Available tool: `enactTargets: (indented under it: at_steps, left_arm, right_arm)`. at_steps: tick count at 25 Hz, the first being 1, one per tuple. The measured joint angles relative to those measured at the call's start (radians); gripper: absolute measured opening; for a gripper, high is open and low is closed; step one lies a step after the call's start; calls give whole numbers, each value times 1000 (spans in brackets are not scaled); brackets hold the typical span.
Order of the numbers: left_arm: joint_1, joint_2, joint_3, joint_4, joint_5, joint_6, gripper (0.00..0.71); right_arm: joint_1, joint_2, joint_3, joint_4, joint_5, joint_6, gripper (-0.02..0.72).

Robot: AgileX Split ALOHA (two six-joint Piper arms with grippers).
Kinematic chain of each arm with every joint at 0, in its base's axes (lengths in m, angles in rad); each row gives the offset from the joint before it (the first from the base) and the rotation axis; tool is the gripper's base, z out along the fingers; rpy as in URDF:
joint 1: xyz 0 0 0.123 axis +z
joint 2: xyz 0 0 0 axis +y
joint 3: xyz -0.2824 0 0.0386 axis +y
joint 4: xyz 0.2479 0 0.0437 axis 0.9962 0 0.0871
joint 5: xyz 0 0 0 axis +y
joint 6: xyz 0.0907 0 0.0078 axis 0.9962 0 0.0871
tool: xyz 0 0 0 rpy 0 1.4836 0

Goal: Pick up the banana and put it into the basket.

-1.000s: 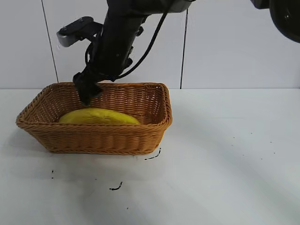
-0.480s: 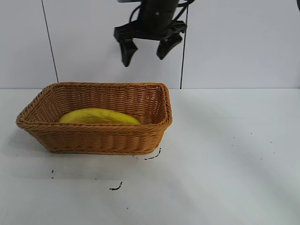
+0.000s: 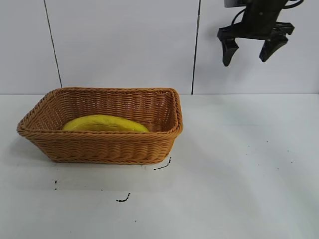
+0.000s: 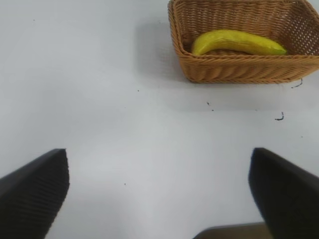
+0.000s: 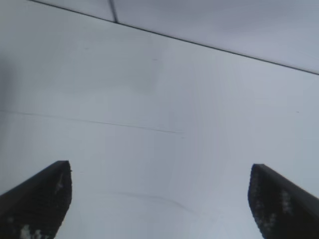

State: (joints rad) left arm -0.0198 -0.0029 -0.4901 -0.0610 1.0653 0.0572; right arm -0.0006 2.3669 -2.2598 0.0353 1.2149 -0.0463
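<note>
Exterior view: banana (image 3: 105, 123) lies in the basket (image 3: 102, 145), your right pincer (image 3: 253, 46) released, empty, high above the bench (image 3: 239, 164).
Basket sits well below and aside of it; little risk unless you swing back low and clip the rim. Left pincer (image 4: 159, 191) gapes wide, parked apart.

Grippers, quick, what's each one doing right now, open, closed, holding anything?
Left gripper: open, holding nothing, high over the table.
Right gripper: open, empty, raised to the right of the basket.
</note>
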Motion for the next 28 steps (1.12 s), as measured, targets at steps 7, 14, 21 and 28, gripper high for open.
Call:
enactTargets:
  at_steps: [7, 14, 21, 28]
  left_arm:
    - [0, 0, 0, 0, 0, 0, 695]
    - [0, 0, 0, 0, 0, 0, 695]
    - [0, 0, 0, 0, 0, 0, 695]
    - [0, 0, 0, 0, 0, 0, 695]
  right_arm:
    - [0, -181, 325, 21, -1, -1, 689]
    - [0, -486, 717, 23, 0, 2, 689]
    - [0, -856, 1055, 25, 0, 2, 689]
    - [0, -1234, 1297, 25, -44, 2, 689]
